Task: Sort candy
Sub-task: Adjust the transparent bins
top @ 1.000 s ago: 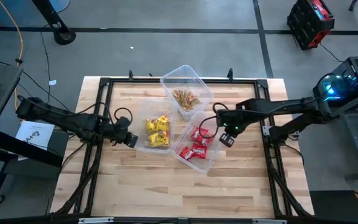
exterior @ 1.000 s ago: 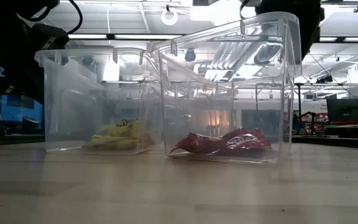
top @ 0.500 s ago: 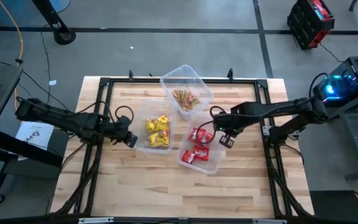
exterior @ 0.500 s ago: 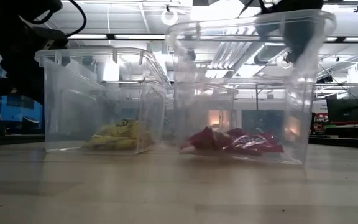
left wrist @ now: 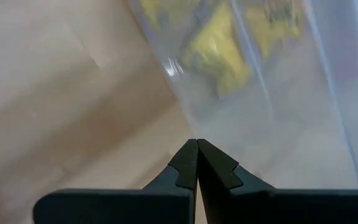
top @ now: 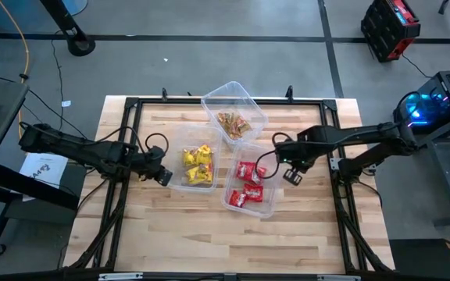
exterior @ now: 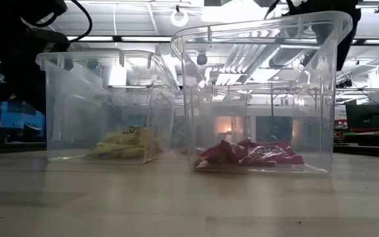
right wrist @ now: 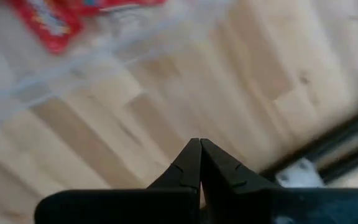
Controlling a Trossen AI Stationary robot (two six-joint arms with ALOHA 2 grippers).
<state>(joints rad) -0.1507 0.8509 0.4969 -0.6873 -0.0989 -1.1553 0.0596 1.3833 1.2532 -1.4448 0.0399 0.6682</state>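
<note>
Three clear tubs stand on the wooden table. The far one [top: 233,117] holds brown-gold candy [top: 233,124], the middle-left one [top: 196,165] yellow candy [top: 198,162], and the near-right one [top: 250,186] red candy [top: 248,184]. In the low view the yellow candy [exterior: 125,143] and red candy [exterior: 250,153] lie on their tubs' floors. My left gripper [top: 165,176] is shut, its tips [left wrist: 197,142] at the yellow tub's left wall [left wrist: 229,118]. My right gripper [top: 291,176] is shut over bare wood [right wrist: 199,142], just right of the red tub. My left gripper's shut fingertips [left wrist: 185,163] slant down from the table's left toward the low part of the yellow tub's left wall [left wrist: 211,127]. I cannot tell whether they touch it.
A black frame [top: 209,101] runs around the tabletop. Bare wood lies along the near edge [top: 225,242] and right of the red tub [top: 315,195]. The three tubs stand close together.
My right gripper has moved a little toward the table's right edge, away from the red tub. The red tub has turned about on the table from a slanting position to one nearly square with the table's edges, and the red candy inside has shifted.
</note>
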